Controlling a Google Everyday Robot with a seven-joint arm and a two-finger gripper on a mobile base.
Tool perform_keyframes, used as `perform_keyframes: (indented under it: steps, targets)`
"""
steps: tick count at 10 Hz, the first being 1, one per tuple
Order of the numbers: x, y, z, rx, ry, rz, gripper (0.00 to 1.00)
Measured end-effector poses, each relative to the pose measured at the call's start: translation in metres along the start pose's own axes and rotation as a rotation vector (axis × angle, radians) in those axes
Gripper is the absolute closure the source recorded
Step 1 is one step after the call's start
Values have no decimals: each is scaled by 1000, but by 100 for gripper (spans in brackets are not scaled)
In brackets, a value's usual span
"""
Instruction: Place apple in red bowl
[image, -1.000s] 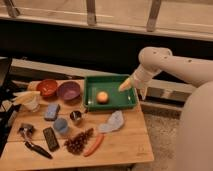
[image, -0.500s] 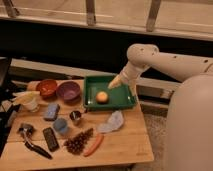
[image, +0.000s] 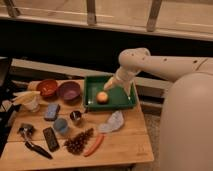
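Entry, reach step: you are hovering the gripper (image: 111, 83) over the tray (image: 125, 102), jaws standing apart and empty, just above the apple (image: 102, 96), which is lying in the tray's left half. Next move, as judged: lowering, closing on the apple, then carrying it left of the tray, past the purple bowl (image: 69, 91), to the red bowl (image: 48, 88).

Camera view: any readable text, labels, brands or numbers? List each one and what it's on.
None can be read.
Dark flat device: any markings are too blurred to read.
Blue packet: no legible print.
Crumpled wrapper: no legible print.
Hand, open over the green tray just above the apple: no visible marking.
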Motion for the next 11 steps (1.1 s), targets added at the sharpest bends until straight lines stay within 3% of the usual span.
perform_keyframes:
  steps: [4, 9, 11]
  targets:
    - [-11, 47, 41, -33, 7, -48, 20]
    - [-11, 47, 41, -35, 5, -49, 20]
    - [-16, 52, 56, -50, -1, -45, 20]
